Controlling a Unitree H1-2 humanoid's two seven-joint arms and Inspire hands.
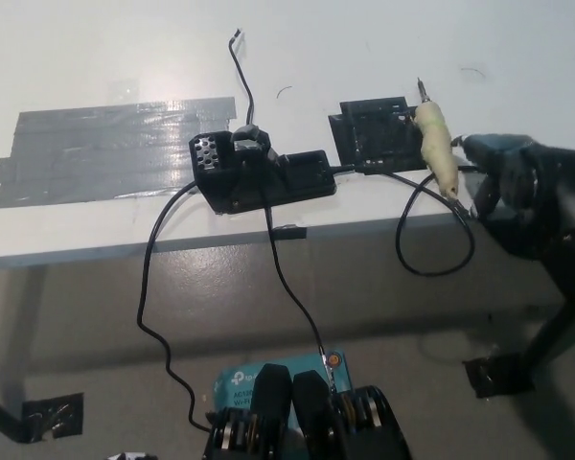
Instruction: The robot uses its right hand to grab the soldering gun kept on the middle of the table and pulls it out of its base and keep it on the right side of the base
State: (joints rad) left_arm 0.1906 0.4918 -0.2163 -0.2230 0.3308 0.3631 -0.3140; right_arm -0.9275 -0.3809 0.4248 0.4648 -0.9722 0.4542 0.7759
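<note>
The soldering gun (434, 146), cream-handled with a dark metal tip, lies on the white table (364, 38) near its front right edge, tip pointing away from the robot. It lies at the right side of a flat patch of black tape (376, 134), which is itself to the right of the black base (259, 172). The black right hand (506, 187) sits just to the right of the gun's handle end, at the table edge, fingers spread and curled loosely, apart from the handle and holding nothing. A black cord (431, 240) loops from the gun's rear down over the table edge below the hand. The base holder stands without the gun. A strip of grey tape (115, 149) covers the table's left part. The left hand is out of view.
</note>
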